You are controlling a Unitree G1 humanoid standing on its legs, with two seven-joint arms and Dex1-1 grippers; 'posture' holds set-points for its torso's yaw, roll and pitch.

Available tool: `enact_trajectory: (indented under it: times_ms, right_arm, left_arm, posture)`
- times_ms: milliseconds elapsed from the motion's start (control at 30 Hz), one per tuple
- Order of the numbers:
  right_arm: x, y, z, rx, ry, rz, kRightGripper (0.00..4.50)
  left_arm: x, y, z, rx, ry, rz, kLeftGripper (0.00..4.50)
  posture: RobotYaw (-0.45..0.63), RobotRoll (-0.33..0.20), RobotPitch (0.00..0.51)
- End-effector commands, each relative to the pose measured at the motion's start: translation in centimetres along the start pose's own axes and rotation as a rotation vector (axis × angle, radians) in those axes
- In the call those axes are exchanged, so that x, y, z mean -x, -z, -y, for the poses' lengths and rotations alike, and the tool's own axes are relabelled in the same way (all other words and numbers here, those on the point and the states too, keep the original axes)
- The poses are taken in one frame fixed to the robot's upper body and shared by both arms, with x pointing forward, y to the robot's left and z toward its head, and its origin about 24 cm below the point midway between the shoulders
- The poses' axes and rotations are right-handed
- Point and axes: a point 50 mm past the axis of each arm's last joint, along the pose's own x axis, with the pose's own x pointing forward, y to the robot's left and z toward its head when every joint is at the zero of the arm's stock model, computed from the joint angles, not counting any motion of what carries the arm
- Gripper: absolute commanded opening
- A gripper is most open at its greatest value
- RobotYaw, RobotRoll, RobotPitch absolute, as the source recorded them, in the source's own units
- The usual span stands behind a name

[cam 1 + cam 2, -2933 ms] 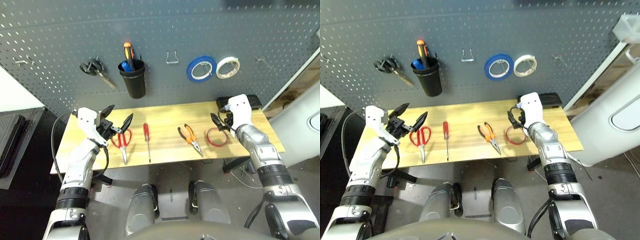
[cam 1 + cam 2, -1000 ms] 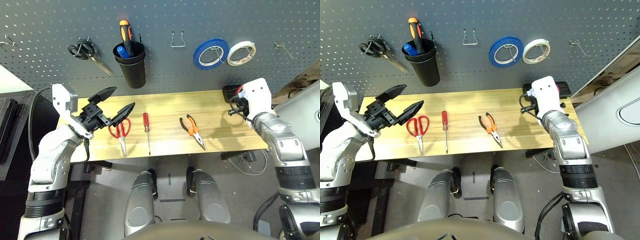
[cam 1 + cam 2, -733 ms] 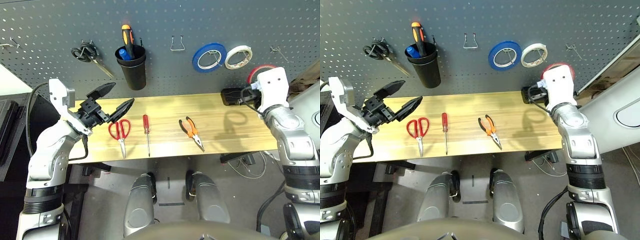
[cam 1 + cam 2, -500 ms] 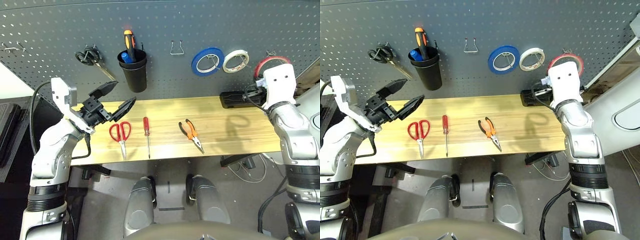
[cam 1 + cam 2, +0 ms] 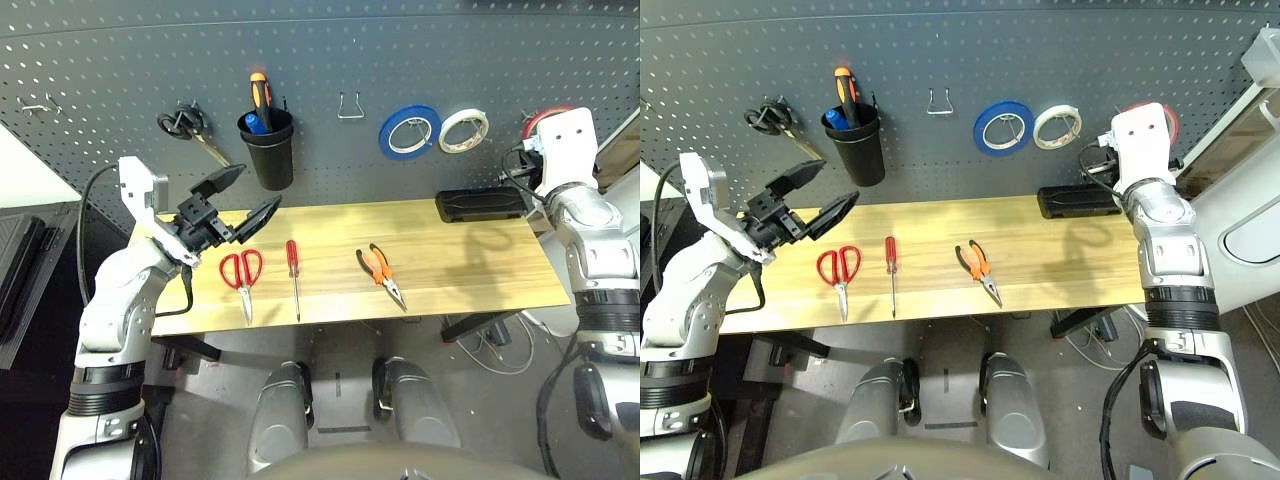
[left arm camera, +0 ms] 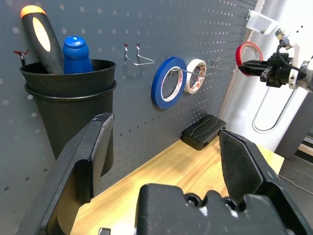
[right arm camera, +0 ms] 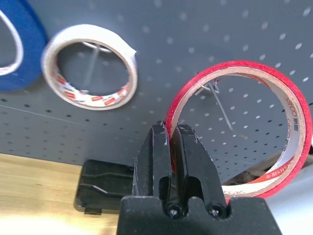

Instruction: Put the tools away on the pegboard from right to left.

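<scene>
So the red tape ring (image 7: 244, 127) is pinched by the right gripper (image 7: 174, 134) at a pegboard (image 5: 330, 50) hook (image 7: 218, 105), beside the white tape roll (image 7: 90, 66); the left gripper (image 5: 235, 200) is held spread.

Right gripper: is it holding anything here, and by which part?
Yes. The right gripper is shut on the red tape ring, pinching its thin band at the rim, up by a hook on the pegboard.
</scene>
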Motion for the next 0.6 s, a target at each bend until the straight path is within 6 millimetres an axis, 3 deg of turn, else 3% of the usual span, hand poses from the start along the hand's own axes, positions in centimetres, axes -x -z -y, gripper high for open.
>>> enact_trajectory:
  times_ms: [33,300,500,600]
  right_arm:
    - [-0.8,0.8,0.7,-0.024,-0.005,-0.036,0.02]
    - [-2.7,1.6,-0.1,0.0,-0.047,-0.089,0.02]
    - [-2.9,1.7,-0.7,0.008,-0.05,-0.068,1.93]
    - [-2.4,1.5,-0.7,-0.01,-0.052,-0.041,3.13]
  left_arm:
    - [0.0,0.6,0.4,0.003,0.016,-0.016,4.5]
    - [-0.1,0.8,0.6,0.005,0.021,-0.012,4.5]
    - [-0.4,1.0,0.9,0.011,0.029,-0.009,4.5]
    - [-0.3,1.1,1.0,0.017,0.035,-0.014,4.5]
  posture:
    - [-0.05,0.0,0.062]
    - [-0.05,0.0,0.062]
    - [-0.05,0.0,0.073]
    - [-0.06,0.0,0.078]
